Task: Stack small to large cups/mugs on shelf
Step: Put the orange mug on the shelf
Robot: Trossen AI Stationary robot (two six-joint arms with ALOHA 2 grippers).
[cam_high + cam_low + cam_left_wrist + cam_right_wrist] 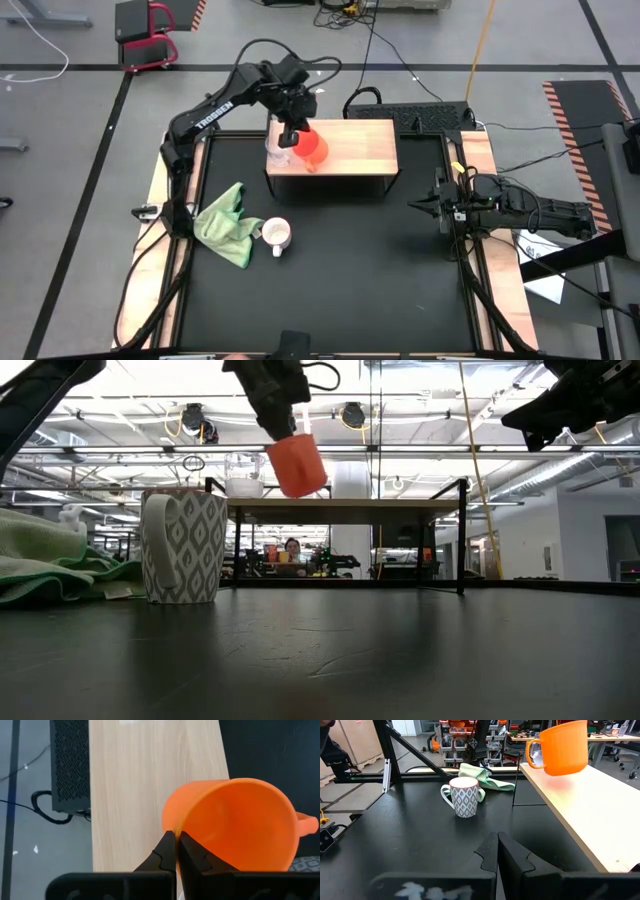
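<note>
An orange mug (314, 148) hangs tilted just above the left part of the shelf (360, 145), with my left gripper (290, 133) shut on it. Beside it, a small clear glass cup (278, 156) stands on the shelf's left end. A white patterned mug (277, 235) stands upright on the black table in front of the shelf, next to the green cloth (226, 224). My right gripper (420, 205) waits shut at the table's right side, holding nothing. My left gripper pinches the orange mug's rim (176, 826), on the side opposite the handle (306, 824), with one finger inside the mug and one outside. The fingers (194, 856) slant down from above. The mug hangs tilted, clear of the shelf top (400, 507).
The shelf's right half is bare wood. A black perforated box (70, 765) and cables lie behind the shelf. The table's light wooden side strips (478, 160) run along both sides. Bare black table lies in front of the shelf (420, 835).
</note>
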